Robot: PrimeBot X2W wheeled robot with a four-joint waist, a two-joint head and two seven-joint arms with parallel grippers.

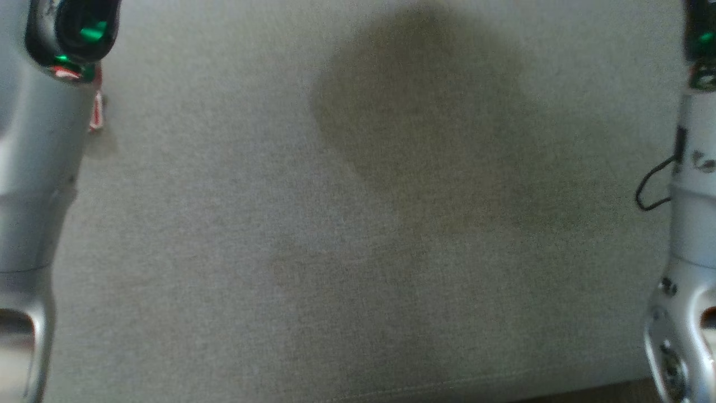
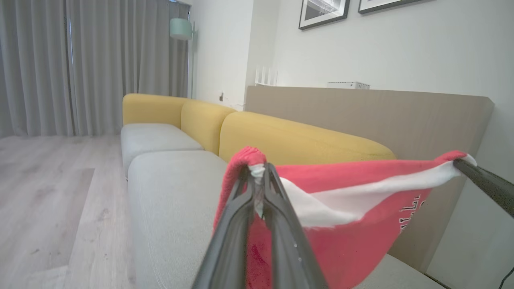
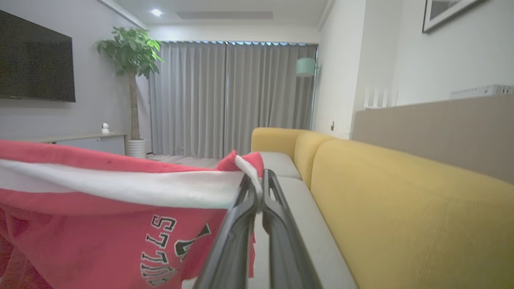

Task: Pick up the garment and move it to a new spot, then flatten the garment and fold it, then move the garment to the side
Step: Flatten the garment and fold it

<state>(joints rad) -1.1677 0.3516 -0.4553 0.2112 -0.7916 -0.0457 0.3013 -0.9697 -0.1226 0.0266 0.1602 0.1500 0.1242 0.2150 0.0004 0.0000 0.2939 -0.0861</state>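
- Your left gripper (image 2: 260, 180) and right gripper (image 3: 259, 192) each pinch a corner of the red-and-white pair of shorts (image 2: 353, 228), which hangs over the grey sofa seat (image 2: 172, 192).
- It looks lifted; placing, flattening, folding and moving it aside are yet to do.

This is looking like a home living room. A long sofa (image 3: 401, 208) with yellow backrests and grey seats is running along the wall. Grey floor-length curtains (image 3: 229, 96) are hanging across the far end. A potted tree (image 3: 130, 56) is standing beside a wall-mounted television (image 3: 36, 60), and framed pictures (image 2: 323, 12) are hanging above. A teal floor lamp (image 3: 305, 66) is standing in the corner over pale wood flooring (image 2: 44, 192).
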